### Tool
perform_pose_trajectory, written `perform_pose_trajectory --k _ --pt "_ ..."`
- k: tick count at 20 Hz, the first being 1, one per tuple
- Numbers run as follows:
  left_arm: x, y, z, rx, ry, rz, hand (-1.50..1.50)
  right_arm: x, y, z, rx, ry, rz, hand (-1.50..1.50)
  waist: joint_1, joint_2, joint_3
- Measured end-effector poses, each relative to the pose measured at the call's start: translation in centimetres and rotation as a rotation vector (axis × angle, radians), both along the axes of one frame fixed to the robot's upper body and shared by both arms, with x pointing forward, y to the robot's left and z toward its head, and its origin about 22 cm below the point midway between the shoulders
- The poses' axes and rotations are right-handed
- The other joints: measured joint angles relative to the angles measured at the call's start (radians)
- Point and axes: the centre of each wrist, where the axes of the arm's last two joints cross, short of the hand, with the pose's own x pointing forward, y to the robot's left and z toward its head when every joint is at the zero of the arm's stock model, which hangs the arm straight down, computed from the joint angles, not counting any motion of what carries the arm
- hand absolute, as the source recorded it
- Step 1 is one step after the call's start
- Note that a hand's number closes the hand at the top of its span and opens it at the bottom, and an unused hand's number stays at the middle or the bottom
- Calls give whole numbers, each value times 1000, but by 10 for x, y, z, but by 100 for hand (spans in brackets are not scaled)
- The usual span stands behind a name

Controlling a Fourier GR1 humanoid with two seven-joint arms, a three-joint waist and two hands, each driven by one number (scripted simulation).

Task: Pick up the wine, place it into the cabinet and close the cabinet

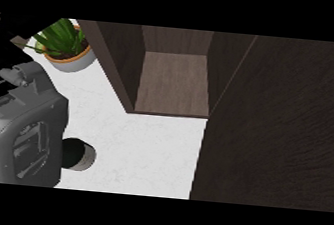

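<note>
- Looking down, you see a white counter (145, 147) with a tall dark wooden cabinet (122, 65) standing on it.
- The cabinet is open. Inside you can see a lighter brown shelf (174, 82) with nothing on it.
- The cabinet door (280, 124) is swung wide out. It fills the whole right side of the view, from top to bottom.
- Your left forearm (27, 137) is the big grey shape at the left. It comes up from the bottom edge and covers much of the counter there.
- Your left hand (11, 25) is the black shape at the top left corner, past the end of the forearm. It is dark and partly cut off by the edge, so you cannot tell if it is open, closed, or holding something.
- Your right hand does not show at all.
- A dark round thing (77, 154) sits on the counter just beside the grey forearm, on its right side, low in the view. It has a black top and a pale side. It may be the wine seen from above, but the view is too poor to be sure.
- That round thing is outside the cabinet, down and to the left of the open shelf.
- A green plant (61, 37) in a pale pot (74, 61) stands on the counter at the top left, just beside the cabinet's left wall.
</note>
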Motion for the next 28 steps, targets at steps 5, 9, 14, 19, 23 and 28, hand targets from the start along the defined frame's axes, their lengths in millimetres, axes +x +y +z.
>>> perform_pose_trajectory --k 5,9,14,19,23,28 --pt "-15 1 3 -2 -9 10 -150 2 2 3 1 5 -4 -150 7 0 2" --pt "-28 8 -4 1 0 38 -150 1 3 4 -2 5 -5 -150 7 0 3" --pt "-47 23 -20 -12 21 69 -150 2 4 4 2 4 -7 -150 10 0 3" --pt "-59 34 -34 -26 47 84 -150 -1 8 3 9 11 15 -150 3 0 3" --pt "-71 42 -48 -36 66 93 -150 -1 7 2 7 5 13 -150 2 1 2" --pt "-83 50 -69 -57 100 97 -150 -1 7 3 3 1 8 -150 2 2 2"
